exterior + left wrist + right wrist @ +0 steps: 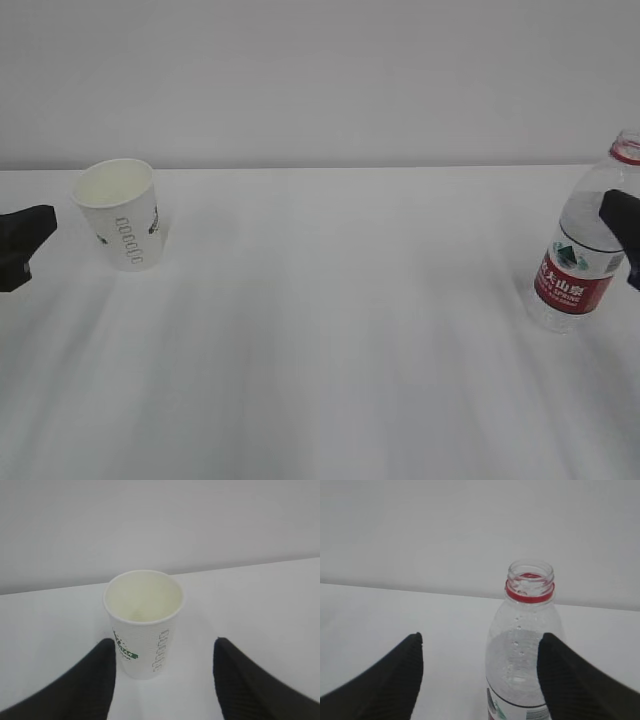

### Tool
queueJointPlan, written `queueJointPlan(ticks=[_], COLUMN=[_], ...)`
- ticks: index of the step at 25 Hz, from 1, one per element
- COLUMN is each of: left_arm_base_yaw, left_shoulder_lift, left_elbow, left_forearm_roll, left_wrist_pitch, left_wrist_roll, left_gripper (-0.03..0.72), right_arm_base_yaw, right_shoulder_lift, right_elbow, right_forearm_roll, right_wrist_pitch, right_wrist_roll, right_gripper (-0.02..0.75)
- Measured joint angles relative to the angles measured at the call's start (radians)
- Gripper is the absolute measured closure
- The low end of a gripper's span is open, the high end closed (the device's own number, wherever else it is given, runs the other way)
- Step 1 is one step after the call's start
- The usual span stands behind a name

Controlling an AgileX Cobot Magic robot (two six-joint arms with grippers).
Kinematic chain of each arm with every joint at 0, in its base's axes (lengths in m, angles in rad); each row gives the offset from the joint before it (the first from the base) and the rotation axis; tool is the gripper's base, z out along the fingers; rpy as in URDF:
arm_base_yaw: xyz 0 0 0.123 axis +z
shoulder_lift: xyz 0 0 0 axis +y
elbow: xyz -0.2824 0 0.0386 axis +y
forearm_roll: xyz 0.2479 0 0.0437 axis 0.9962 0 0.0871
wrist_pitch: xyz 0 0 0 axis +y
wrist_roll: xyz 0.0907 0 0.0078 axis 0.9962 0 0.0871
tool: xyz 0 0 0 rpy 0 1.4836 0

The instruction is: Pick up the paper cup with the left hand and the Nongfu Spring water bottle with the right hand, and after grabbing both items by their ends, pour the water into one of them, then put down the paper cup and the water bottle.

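The white paper cup (120, 228) stands upright on the table at the left, and its inside looks empty. In the left wrist view the paper cup (145, 625) sits beyond the fingertips of my open left gripper (163, 641), lined up closer to the left finger, with a gap on the right. From outside, only the tip of the left gripper (25, 240) shows at the frame edge. The uncapped Nongfu Spring water bottle (585, 250) stands at the far right, with water (520, 667) up to its shoulder. My right gripper (481, 636) is open, and the bottle (525, 650) stands by its right finger.
The white table (340, 330) stretches between cup and bottle, and a plain pale wall (320, 80) runs behind it. The bottle stands near the right border of the exterior view, where the right gripper (622, 225) partly covers it.
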Motion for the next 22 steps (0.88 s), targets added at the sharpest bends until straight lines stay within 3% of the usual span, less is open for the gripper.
queueJointPlan(ticks=[11, 22], left_arm_base_yaw=[0.0, 0.0], left_shoulder_lift=[0.06, 0.244], left_elbow=[0.0, 0.022], left_forearm_roll=[0.015, 0.019], left_wrist_pitch=[-0.036, -0.239], left_wrist_roll=[-0.003, -0.003], left_gripper=[0.237, 0.237], right_arm_base_yaw=[0.0, 0.0], right_shoulder_lift=[0.124, 0.13], right_elbow=[0.008, 0.072], right_forearm_roll=[0.0, 0.002], right_wrist_pitch=[-0.091, -0.136], right_wrist_roll=[0.0, 0.0], right_gripper=[0.202, 0.202])
